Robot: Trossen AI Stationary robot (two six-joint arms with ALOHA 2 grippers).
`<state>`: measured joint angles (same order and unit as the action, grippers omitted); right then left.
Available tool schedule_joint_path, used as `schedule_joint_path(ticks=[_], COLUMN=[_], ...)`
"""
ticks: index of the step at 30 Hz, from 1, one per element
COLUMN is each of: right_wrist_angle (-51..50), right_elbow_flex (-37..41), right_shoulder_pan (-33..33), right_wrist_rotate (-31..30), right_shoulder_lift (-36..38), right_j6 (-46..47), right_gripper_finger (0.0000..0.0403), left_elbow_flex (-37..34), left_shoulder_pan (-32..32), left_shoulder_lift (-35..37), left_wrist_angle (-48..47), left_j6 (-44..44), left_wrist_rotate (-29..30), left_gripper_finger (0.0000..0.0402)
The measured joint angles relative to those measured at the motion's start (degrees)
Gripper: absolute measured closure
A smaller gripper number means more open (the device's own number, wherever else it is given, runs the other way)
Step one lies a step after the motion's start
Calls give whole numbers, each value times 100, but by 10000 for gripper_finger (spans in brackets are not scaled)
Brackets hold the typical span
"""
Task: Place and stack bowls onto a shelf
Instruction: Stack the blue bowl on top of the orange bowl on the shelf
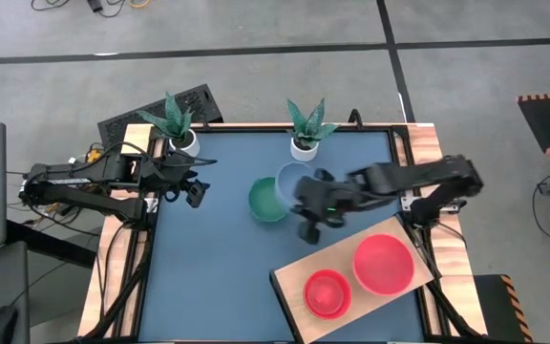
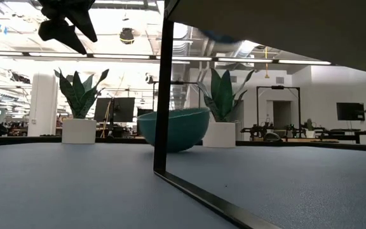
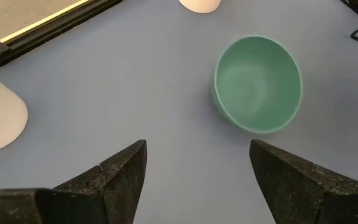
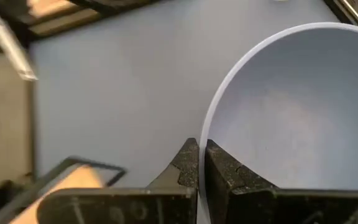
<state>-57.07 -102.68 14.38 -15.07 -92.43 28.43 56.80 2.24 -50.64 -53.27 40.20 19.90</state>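
A light blue bowl (image 1: 291, 179) is held by my right gripper (image 1: 304, 199), which is shut on it over the middle of the table, beside the shelf's far left corner. A dark green bowl (image 1: 266, 201) sits upright on its base on the blue table, just left of the blue one; it also shows in the left wrist view as the green bowl (image 3: 258, 84). The pale wood shelf (image 1: 294, 285) lies at the near right and carries a small red bowl (image 1: 327, 292) and a larger red bowl (image 1: 383, 264). My left gripper (image 1: 196, 194) is open, in the air left of the green bowl. My right gripper (image 4: 202, 155) pinches the light blue bowl's rim (image 4: 209, 127), one finger inside the bowl and one outside. The fingers reach it from the table's right side. The bowl is tilted, with its hollow facing the wrist camera and bare table showing beyond it.
Two white plant pots stand along the far edge, one (image 1: 186, 143) near my left gripper and one (image 1: 305, 147) behind the blue bowl. Wooden side rails (image 1: 129, 248) run down both sides. The shelf's dark frame (image 2: 164, 95) rises close by in the low view. Bare tabletop lies at the near left.
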Motion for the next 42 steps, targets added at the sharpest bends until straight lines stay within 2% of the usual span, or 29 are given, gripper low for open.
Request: schedule_joint_path(ticks=[4,9,14,17,24,29,36,42], right_wrist_angle=[-491,-1553,-2196,-2438,-2412,-2444,-2614,-2680], right_elbow_flex=[0,-2,1,-2,1,1,2,4], right_shoulder_pan=[784,2015,3104,3551,3764,3762,3761,3717], right_wrist_rotate=[-18,15,11,-61,-16,50,483,809], right_shoulder_lift=[754,1502,1973,2089,2077,1807,1203,878], right_j6=[744,2227,4025,4633,4722,4371,3774,3843], right_gripper_finger=[375,375,374,374,374,374,364,344], left_elbow_flex=[0,0,0,0,0,0,0,0], left_shoulder_pan=[0,-2,-1,0,-1,-2,-2,0], left_shoulder_lift=[-1,0,0,-1,-1,-1,-1,-1], left_wrist_angle=[-1,-1,-1,-1,-1,1,1,4], left_j6=[-96,-102,-245,-247,-208,-99,-13,9], left_wrist_rotate=[0,-1,-11,-7,-2,95,195,197], left_gripper_finger=[132,132,132,132,132,132,132,132])
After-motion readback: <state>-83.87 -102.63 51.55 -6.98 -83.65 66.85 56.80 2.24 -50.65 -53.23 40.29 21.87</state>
